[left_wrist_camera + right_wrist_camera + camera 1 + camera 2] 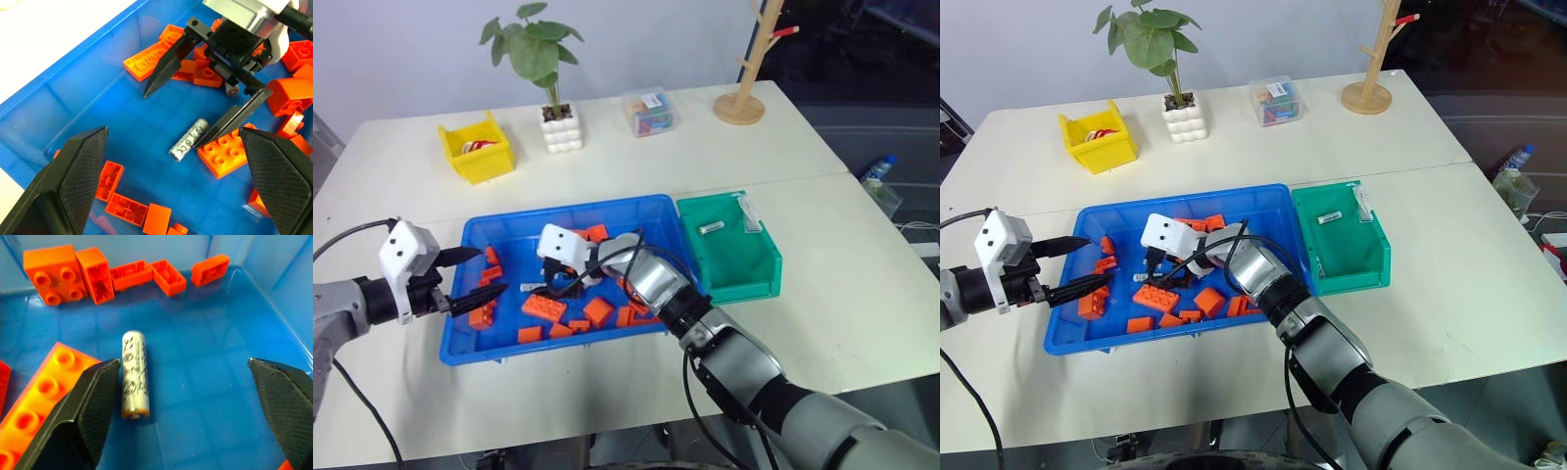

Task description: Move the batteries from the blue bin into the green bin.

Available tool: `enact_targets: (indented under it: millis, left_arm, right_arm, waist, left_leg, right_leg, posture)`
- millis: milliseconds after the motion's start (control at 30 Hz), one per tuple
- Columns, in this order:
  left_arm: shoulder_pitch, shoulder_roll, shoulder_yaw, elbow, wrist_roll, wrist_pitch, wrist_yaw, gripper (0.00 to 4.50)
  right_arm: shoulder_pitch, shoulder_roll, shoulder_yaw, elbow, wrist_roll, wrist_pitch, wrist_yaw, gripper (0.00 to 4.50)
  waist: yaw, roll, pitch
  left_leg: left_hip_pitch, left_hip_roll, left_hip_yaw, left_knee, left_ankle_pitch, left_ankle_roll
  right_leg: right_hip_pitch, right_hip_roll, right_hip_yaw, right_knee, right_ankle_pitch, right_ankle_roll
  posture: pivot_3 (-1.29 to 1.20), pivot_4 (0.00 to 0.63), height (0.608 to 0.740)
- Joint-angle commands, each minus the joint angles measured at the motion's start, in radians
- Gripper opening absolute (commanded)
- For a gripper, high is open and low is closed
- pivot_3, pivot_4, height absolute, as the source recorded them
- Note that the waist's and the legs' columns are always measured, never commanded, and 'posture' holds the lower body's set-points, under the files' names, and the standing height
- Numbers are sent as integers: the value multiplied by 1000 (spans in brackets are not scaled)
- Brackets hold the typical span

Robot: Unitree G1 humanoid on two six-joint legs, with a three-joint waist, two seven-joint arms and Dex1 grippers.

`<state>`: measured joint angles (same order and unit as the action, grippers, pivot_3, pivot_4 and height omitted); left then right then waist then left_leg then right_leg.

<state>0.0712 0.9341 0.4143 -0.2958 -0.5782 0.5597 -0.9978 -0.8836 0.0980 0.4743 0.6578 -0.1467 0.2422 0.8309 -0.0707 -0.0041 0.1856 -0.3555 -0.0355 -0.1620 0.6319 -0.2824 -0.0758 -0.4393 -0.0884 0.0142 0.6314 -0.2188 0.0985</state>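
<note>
The blue bin point(568, 208) holds several orange bricks point(543, 306) and two batteries lying on its floor. My right gripper point(183, 363) is open low over the bin floor. One battery lies loose just inside one finger point(93, 401), beside a long orange brick point(34, 411). The left wrist view shows that same battery point(189, 139) by the tip of one right finger point(230, 120). My left gripper point(492, 270) is open over the bin's left end, holding nothing. The green bin point(744, 284) stands against the blue bin's right side with a battery point(712, 226) inside.
At the back of the white table are a yellow bin point(478, 152), a potted plant point(553, 117), a clear box point(649, 111) and a wooden stand point(741, 103). A second small pale item point(751, 215) lies in the green bin's far corner.
</note>
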Motion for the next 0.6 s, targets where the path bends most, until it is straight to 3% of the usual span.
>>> enact_targets:
  millis: [33, 200, 233, 300, 533, 600]
  left_arm:
    - [-10, 0, 23, -12, -1, -16, 5, 4500]
    - [-7, -1, 28, -21, -6, -10, 10, 4500]
    - [-6, -1, 28, -22, -7, -10, 10, 4500]
    - [-7, 1, 28, -24, -9, -6, 11, 4500]
    - [26, 31, 24, -41, 18, -21, -20, 4500]
    - [32, 39, 24, -42, 25, -28, -30, 4500]
  right_arm:
    - [4, 8, 17, -7, -9, -20, 12, 4427]
    - [26, 2, 39, 5, -23, -20, 36, 4427]
    - [27, 4, 38, 9, -23, -18, 39, 4195]
    - [21, 9, 31, 24, -22, -14, 37, 3591]
    - [-2, 19, 12, 62, -18, -7, 35, 80]
    - [-4, 15, 9, 63, -21, -8, 33, 108]
  waist:
    - [0, 0, 0]
    - [0, 0, 0]
    - [0, 0, 0]
    - [0, 0, 0]
    - [0, 0, 0]
    - [0, 0, 0]
  left_leg:
    - [0, 0, 0, 0, 0, 0]
    - [0, 0, 1, 0, 0, 0]
    - [1, 0, 1, 0, 0, 0]
    - [1, 0, 1, 0, 0, 0]
    - [1, 0, 1, 0, 0, 0]
    - [1, 0, 1, 0, 0, 0]
  right_leg:
    - [0, 0, 0, 0, 0, 0]
    - [0, 0, 0, 0, 0, 0]
    - [0, 0, 1, 0, 0, 0]
    - [0, 0, 1, 0, 0, 0]
    - [0, 0, 1, 0, 0, 0]
    - [0, 0, 1, 0, 0, 0]
  posture:
    - [0, 150, 740]
    - [0, 150, 740]
    - [0, 150, 740]
    - [0, 150, 740]
    - [0, 150, 740]
    - [0, 150, 740]
